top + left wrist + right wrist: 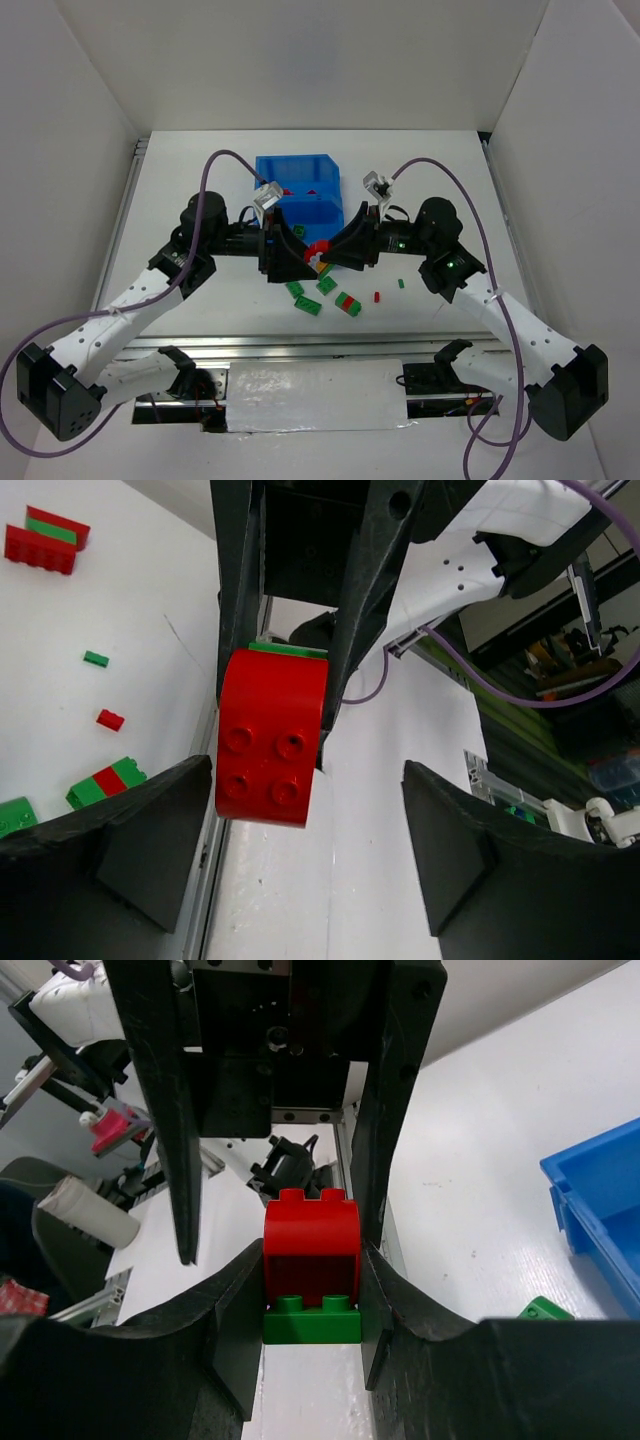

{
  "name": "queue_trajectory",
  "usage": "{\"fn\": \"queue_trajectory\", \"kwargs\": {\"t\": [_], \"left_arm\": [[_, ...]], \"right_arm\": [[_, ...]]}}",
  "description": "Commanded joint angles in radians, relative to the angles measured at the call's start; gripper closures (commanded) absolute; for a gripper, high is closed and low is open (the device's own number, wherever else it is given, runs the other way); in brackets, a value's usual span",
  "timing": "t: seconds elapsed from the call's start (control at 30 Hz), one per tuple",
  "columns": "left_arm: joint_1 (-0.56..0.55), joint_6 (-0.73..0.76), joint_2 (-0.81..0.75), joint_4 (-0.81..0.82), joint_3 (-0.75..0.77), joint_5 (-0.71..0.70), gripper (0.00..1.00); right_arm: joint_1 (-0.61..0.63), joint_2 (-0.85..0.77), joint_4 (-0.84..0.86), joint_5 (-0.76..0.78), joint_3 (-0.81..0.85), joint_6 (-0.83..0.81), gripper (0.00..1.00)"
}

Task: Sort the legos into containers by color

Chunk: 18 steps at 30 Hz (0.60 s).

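My right gripper [330, 256] is shut on a stuck pair held above the table: a red arched lego [311, 1245] on a green plate [311, 1322], gripped on both sides in the right wrist view. My left gripper [302, 258] faces it, open. In the left wrist view the red lego [272, 740] hangs just beyond my left gripper [310, 855], close to its left finger [120, 830], not gripped by it. The blue bin [295, 160] stands just behind both grippers, with something red in one compartment.
Loose legos lie on the table in front of the grippers: green ones [310, 305], a red-green pair [348, 303], a tiny red one [377, 296] and a tiny green one [401, 283]. The bin's corner [600, 1210] shows in the right wrist view.
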Motion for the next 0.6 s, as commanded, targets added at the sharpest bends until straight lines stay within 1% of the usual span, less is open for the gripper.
{"fn": "queue_trajectory", "kwargs": {"t": [0.0, 0.07, 0.1, 0.17, 0.2, 0.27, 0.3, 0.33, 0.37, 0.4, 0.47, 0.53, 0.57], "left_arm": [[-0.02, 0.054, 0.022, 0.003, 0.06, 0.006, 0.14], [-0.026, 0.053, 0.043, 0.004, 0.071, 0.009, 0.2], [-0.027, 0.051, 0.049, 0.01, 0.072, 0.012, 0.3], [-0.027, 0.049, 0.06, 0.013, 0.08, 0.015, 0.45], [-0.029, 0.049, 0.06, 0.013, 0.081, 0.013, 0.61], [-0.027, 0.052, 0.057, 0.01, 0.089, 0.004, 0.77], [-0.029, 0.056, 0.054, 0.009, 0.094, -0.001, 0.91], [-0.029, 0.056, 0.046, 0.004, 0.095, -0.016, 0.99], [-0.029, 0.057, 0.04, 0.003, 0.095, -0.022, 1.0], [-0.029, 0.059, 0.034, 0.003, 0.095, -0.036, 1.0], [-0.029, 0.065, 0.014, -0.008, 0.095, -0.06, 1.0], [-0.029, 0.063, 0.004, -0.002, 0.095, -0.05, 1.0], [-0.029, 0.057, 0.002, 0.006, 0.094, -0.044, 1.0]], "right_arm": [[0.017, 0.007, 0.079, -0.021, 0.049, 0.012, 1.0], [0.029, 0.007, 0.087, -0.018, 0.05, 0.012, 1.0], [0.034, 0.009, 0.091, -0.017, 0.052, 0.01, 1.0], [0.035, 0.012, 0.093, -0.012, 0.05, 0.009, 1.0], [0.037, 0.015, 0.091, -0.012, 0.05, 0.007, 1.0], [0.035, 0.019, 0.091, -0.021, 0.049, 0.007, 1.0], [0.037, 0.019, 0.106, -0.028, 0.046, 0.01, 0.88], [0.037, 0.015, 0.122, -0.034, 0.032, 0.027, 0.66], [0.035, 0.009, 0.154, -0.034, 0.02, 0.035, 0.24], [0.032, -0.002, 0.163, -0.037, 0.009, 0.036, 0.17], [0.005, -0.042, 0.186, -0.012, -0.036, 0.042, 0.13], [-0.015, -0.071, 0.247, -0.027, -0.088, 0.09, 0.13], [-0.03, -0.073, 0.318, -0.063, -0.102, 0.11, 0.15]]}}
